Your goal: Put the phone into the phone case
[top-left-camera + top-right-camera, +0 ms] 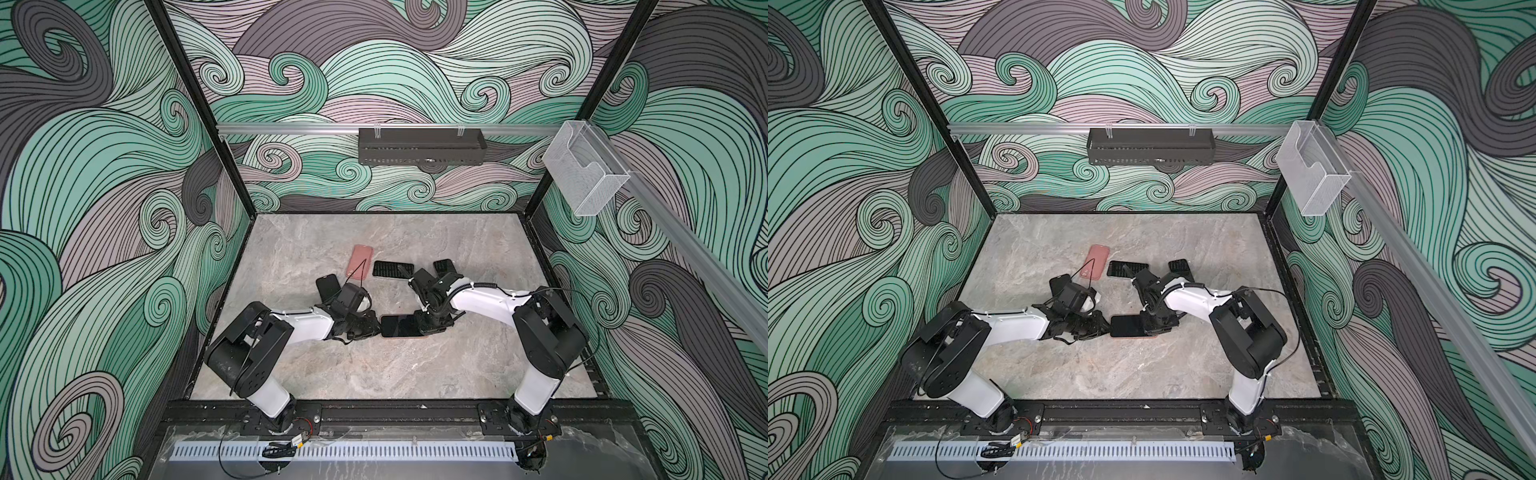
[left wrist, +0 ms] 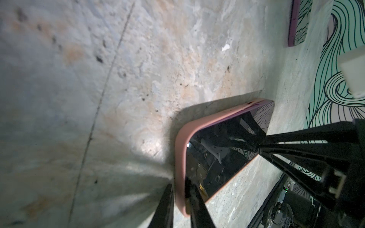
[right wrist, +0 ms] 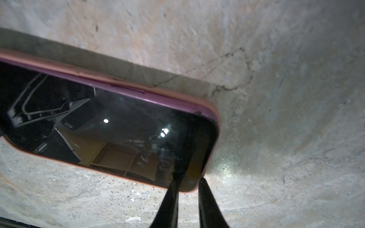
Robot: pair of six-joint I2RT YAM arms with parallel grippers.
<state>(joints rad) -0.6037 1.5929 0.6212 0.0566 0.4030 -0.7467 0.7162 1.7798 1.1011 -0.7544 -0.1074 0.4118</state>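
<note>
Phone (image 1: 399,326) lies flat and screen up in the middle of the table (image 1: 374,374), its long side running left to right. It sits inside the pink phone case (image 1: 409,337), which shows in both top views only as a thin pink line along the near edge. In the wrist views the pink rim (image 3: 138,94) wraps the dark glass (image 3: 118,128) on every side that is in view. The glass mirrors the arms and the lamps above.

At the phone's left end, the left gripper (image 2: 178,189) is nearly closed. One finger (image 2: 166,205) is outside the rim (image 2: 180,150) and the other is on the glass, and the rim fills the gap between them, so they pinch the case wall.

The right gripper (image 3: 189,177) is at the right end, near that end's corner. Its jaws stand a little apart, with one fingertip (image 3: 176,177) on the screen and the other just outside the rim. I cannot tell whether they press on the rim or only straddle it.

Farther back and left of centre lies another pink case (image 1: 359,261). A dotted black slab (image 1: 392,269) is just to its right. A second black slab (image 1: 444,266) is partly hidden behind the right arm, and a third black slab (image 1: 328,284) lies beside the left wrist.
</note>
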